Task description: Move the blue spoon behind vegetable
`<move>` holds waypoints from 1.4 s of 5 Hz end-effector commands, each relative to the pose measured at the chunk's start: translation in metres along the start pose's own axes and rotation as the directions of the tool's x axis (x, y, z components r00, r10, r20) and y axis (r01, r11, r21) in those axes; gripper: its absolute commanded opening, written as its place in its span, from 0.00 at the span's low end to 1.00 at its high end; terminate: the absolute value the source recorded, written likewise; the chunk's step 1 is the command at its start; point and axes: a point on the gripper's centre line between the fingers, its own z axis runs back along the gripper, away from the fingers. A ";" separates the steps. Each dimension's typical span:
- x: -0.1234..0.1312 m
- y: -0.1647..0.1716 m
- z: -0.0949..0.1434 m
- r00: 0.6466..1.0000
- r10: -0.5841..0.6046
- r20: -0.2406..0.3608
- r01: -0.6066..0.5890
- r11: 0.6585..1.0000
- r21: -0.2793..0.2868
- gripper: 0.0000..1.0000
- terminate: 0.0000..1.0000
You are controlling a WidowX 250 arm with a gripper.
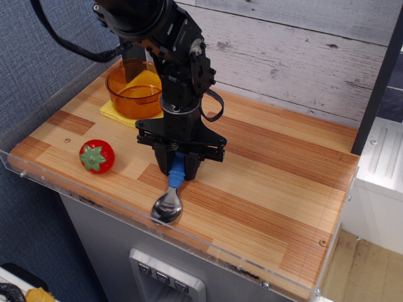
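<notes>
My gripper (178, 170) is shut on the blue handle of the blue spoon (170, 195), which hangs down with its shiny silver bowl near the front edge of the wooden table (271, 189). The red toy tomato (96, 156), the vegetable, with a green leaf top, sits on the table to the left of the gripper, well apart from the spoon.
A translucent orange bowl (137, 88) stands on a yellow cloth (123, 116) at the back left. A clear plastic rim (208, 242) runs along the table's front and left edges. A plank wall (302, 56) stands behind.
</notes>
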 end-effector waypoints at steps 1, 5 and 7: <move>0.019 -0.005 0.016 0.998 0.014 0.058 -0.012 0.999 -0.031 1.00 0.00; 0.044 -0.051 0.058 1.000 -0.019 0.016 0.020 0.997 -0.071 1.00 0.00; 0.037 -0.118 0.070 0.982 -0.180 0.062 0.187 0.971 -0.146 1.00 0.00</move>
